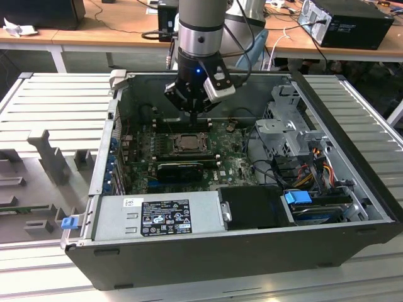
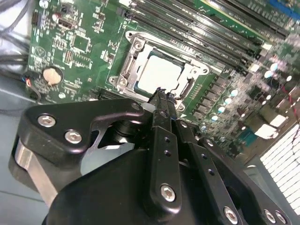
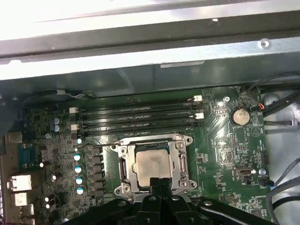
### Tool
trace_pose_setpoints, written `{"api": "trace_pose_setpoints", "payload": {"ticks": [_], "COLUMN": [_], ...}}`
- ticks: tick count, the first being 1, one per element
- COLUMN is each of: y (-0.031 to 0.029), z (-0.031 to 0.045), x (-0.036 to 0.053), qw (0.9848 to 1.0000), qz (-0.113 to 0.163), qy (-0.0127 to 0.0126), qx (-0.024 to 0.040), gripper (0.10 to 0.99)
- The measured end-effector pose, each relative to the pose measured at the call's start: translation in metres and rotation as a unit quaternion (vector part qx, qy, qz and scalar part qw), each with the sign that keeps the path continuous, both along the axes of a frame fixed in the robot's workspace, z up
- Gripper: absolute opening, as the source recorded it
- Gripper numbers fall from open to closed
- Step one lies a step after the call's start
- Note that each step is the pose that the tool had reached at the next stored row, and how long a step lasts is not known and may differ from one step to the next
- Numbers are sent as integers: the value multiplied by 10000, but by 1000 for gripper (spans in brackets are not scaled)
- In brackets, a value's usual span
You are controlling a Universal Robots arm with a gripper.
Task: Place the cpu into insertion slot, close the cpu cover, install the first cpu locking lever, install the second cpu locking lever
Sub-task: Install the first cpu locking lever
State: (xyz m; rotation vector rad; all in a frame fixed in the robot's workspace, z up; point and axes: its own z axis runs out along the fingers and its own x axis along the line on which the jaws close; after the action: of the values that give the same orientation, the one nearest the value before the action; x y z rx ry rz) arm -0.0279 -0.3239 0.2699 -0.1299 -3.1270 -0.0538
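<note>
The cpu lies flat in the insertion slot, grey metal face up (being square, it has no long axis to speak of), its edges parallel to the memory slots. The cpu cover lies down around it, framing that face. The jaws are pressed together and hold nothing, their tips in the air above the socket. Beyond the socket from the jaws run the memory slots. Off to one side of the jaws, a coin battery sits on the green motherboard.
</note>
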Motion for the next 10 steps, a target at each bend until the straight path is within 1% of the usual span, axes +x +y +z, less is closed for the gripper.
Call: {"api": "trace_pose_setpoints", "payload": {"ticks": [3, 6, 10], "y": [0, 0, 0], "z": [-1, -2, -4], "x": [0, -6, -46], "qw": [9995, 9993, 9993], "qz": [300, 361, 365], "qy": [0, 0, 0], "qx": [0, 1, 1], "gripper": [106, 106, 106]}}
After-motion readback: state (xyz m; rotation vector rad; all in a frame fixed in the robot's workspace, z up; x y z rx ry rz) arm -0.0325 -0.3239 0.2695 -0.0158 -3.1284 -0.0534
